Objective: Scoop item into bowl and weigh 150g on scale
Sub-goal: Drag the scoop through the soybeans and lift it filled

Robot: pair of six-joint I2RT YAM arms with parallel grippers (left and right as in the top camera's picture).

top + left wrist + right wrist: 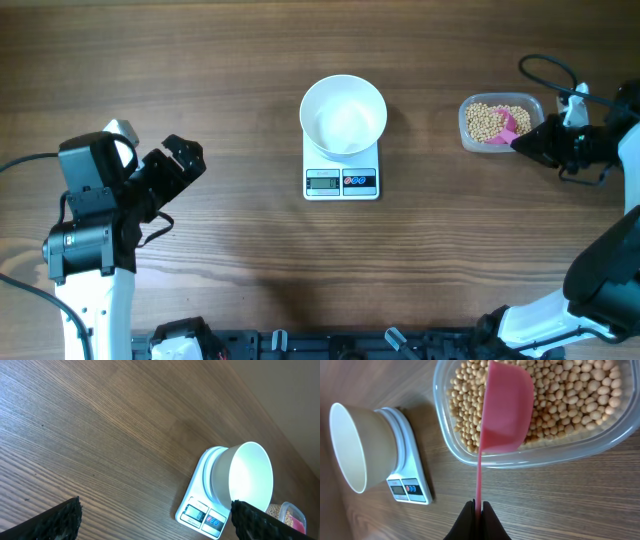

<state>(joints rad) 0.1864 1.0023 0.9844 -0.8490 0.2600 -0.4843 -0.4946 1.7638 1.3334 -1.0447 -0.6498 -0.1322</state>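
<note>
Bowl (343,115) on scale (341,181); scoop (509,126) in tub (464,122).

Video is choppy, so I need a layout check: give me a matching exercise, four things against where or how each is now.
1 bowl
2 pink scoop
3 beans
4 left gripper

A lying loose in the clear tub
B open, holding nothing
C on the scale
D handle pinched by the right gripper

Pairs: 1-C, 2-D, 3-A, 4-B
</note>
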